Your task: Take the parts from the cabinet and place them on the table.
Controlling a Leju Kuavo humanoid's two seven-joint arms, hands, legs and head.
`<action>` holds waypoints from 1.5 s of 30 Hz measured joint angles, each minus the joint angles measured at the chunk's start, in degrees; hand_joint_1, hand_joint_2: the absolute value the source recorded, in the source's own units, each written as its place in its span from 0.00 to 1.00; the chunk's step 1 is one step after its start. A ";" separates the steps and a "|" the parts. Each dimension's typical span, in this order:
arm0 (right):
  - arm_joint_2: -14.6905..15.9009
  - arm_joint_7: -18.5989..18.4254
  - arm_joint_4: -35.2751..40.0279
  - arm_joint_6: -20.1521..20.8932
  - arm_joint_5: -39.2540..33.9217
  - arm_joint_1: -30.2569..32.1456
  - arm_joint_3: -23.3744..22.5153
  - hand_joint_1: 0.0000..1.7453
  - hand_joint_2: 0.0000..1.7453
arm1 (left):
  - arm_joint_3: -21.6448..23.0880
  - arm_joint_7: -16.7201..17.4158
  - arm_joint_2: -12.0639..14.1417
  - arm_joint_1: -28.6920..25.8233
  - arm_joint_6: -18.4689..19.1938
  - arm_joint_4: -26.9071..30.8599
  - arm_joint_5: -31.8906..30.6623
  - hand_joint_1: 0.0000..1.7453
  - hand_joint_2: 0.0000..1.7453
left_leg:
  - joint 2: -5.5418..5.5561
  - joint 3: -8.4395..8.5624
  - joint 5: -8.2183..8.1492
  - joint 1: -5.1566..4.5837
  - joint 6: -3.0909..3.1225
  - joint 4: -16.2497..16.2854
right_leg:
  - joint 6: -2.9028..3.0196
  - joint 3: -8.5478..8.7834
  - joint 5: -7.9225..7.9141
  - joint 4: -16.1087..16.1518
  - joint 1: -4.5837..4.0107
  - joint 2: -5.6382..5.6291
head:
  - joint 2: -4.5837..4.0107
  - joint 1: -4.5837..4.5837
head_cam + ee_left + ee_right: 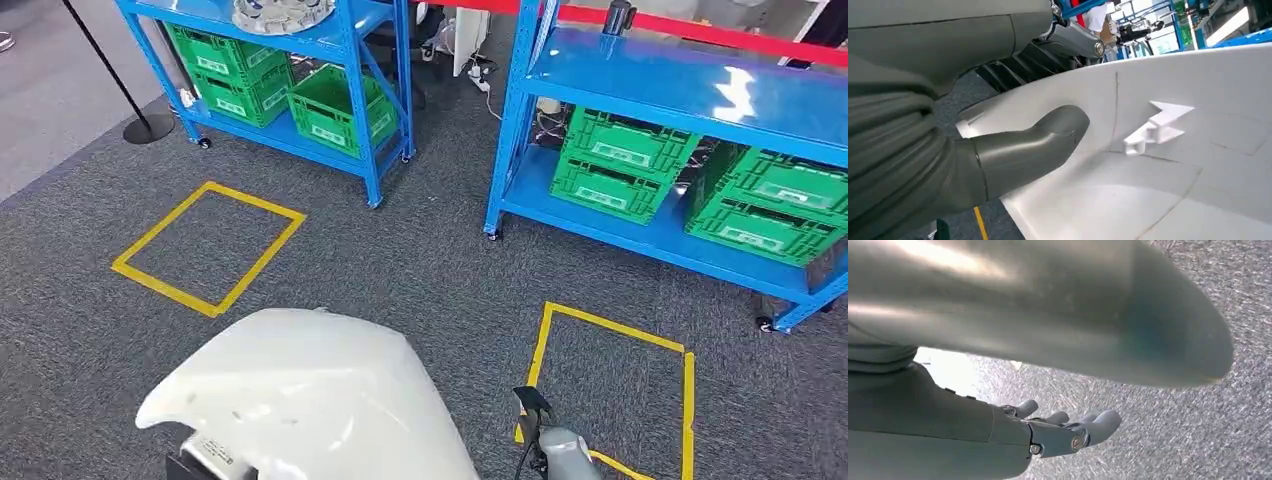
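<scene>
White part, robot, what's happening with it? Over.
Left robot hand grips white part. Right robot hand open, holding nothing. Blue shelves ahead; grey carpet between.

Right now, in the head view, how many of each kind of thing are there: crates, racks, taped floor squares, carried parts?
Green crates: 7
Blue racks: 2
Yellow taped squares: 2
White part: 1
Total: 12
</scene>
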State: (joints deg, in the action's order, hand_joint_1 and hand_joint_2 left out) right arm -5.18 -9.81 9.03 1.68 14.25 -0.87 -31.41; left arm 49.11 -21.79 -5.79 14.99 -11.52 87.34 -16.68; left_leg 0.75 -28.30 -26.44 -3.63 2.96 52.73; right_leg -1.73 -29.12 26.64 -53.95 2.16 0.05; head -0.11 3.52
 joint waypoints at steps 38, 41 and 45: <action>-0.96 -0.02 0.02 -1.01 -1.40 -0.42 -0.09 0.00 0.00 | -0.52 -2.49 -1.51 3.01 2.67 -5.73 1.14 1.00 1.00 | -0.62 -1.18 -2.77 2.19 -1.87 3.69 | 0.07 -4.65 -0.24 -4.49 0.70 0.44 | 0.00 0.04; -1.03 -0.02 0.02 -0.96 -1.40 -0.42 -0.09 0.00 0.00 | -0.52 -2.49 -1.71 3.19 2.67 -5.75 1.14 1.00 1.00 | -0.46 -1.20 -1.80 1.63 -0.75 2.63 | -1.25 -4.24 -1.07 -3.27 1.01 0.56 | 0.00 -0.31; -0.94 -0.02 0.02 -1.03 -1.31 -0.50 -0.09 0.00 0.00 | -0.52 -2.52 -2.14 3.77 2.67 -6.19 1.14 1.00 1.00 | -0.66 -1.33 0.12 1.91 -0.08 1.54 | -0.64 -9.34 6.68 -15.25 0.08 0.22 | 0.00 0.31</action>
State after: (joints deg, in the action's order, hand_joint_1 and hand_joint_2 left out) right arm -6.12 -9.84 9.05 0.66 12.94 -1.37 -31.50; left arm 48.59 -24.30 -7.93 18.75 -8.85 81.15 -15.54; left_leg 0.09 -29.62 -26.33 -1.71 2.87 54.27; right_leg -2.37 -38.46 33.32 -69.20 2.23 0.27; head -0.11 3.82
